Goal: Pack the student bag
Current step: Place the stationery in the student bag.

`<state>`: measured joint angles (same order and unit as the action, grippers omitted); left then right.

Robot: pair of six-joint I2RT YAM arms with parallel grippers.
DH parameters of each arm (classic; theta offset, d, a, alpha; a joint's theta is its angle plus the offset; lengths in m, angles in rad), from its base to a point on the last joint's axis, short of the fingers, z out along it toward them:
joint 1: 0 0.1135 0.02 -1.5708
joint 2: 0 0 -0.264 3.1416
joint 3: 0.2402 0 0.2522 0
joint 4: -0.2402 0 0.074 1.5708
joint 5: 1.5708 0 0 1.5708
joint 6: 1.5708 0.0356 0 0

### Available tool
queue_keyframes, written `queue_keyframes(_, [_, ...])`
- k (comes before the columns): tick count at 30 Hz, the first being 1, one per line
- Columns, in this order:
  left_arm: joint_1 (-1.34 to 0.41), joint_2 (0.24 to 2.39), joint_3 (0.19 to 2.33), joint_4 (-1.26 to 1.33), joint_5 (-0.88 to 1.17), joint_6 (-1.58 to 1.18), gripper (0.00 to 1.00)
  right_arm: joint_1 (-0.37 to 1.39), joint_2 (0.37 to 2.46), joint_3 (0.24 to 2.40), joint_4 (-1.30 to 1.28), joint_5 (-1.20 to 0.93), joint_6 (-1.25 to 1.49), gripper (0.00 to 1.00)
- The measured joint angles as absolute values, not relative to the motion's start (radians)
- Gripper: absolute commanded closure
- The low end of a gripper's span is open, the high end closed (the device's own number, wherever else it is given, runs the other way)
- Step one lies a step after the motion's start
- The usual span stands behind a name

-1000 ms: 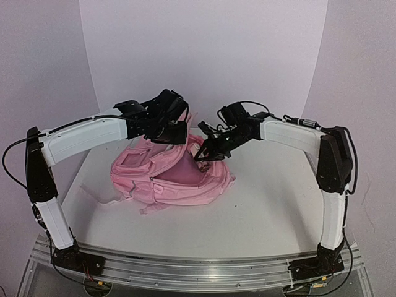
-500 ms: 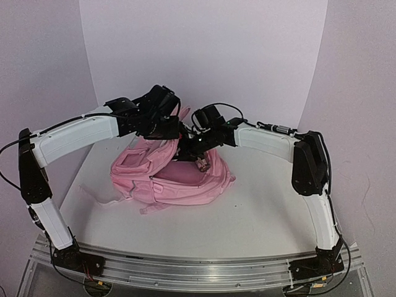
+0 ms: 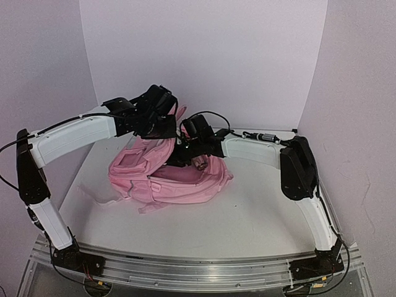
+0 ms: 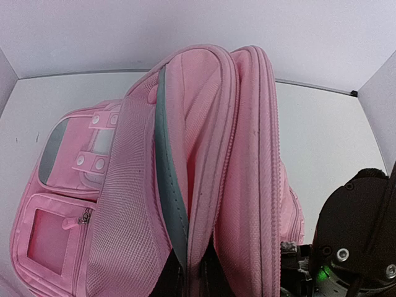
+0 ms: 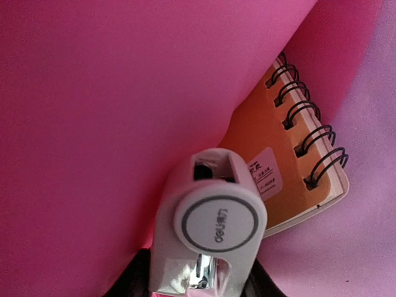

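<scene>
Left end effector (image 4: 193, 281) on backpack (image 4: 247, 154) (soft)

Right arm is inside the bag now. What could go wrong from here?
1. The left end effector pinches the student bag only at its rim; if the fabric slips, the opening could drop onto the right end effector.
2. The white Deli item sits at its fingertips beside the spiral notebook; withdrawing might drag it back out.

The top external camera looks down from above and behind the arm bases, far enough back to take in the whole table (image 3: 260, 216). The left wrist camera hangs close over the student bag (image 4: 204, 154), which both views share. The right wrist camera sits inside the bag, right up against pink lining and a spiral notebook (image 5: 266, 136).
</scene>
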<state>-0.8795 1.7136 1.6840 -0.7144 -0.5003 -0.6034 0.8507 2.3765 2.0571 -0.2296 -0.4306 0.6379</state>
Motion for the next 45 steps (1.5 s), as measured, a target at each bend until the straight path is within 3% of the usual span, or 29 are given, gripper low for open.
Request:
queue_keyframes(6, [-0.88, 1.708, 1.678, -0.714, -0.5, -0.604, 1.0, 0.861, 2.378, 2.057, -0.245, -0.412, 0.598, 0.4])
queue_keyframes(19, [-0.881, 1.708, 1.673, -0.714, -0.491, -0.604, 1.0, 0.865, 2.343, 1.98, -0.225, -0.398, 0.542, 0.46])
queue_keyframes(29, [-0.881, 1.708, 1.671, -0.713, -0.471, -0.601, 1.0, 0.875, 2.292, 1.927, -0.268, -0.341, 0.505, 0.37])
queue_keyframes(36, [-0.881, 1.709, 1.658, -0.685, -0.414, -0.567, 1.0, 0.871, 2.12, 1.732, -0.314, -0.244, 0.473, 0.26])
queue_keyframes(45, [-0.884, 1.774, 1.655, -0.631, -0.301, -0.495, 0.98, 0.779, 1.784, 1.399, -0.309, -0.037, 0.453, 0.23])
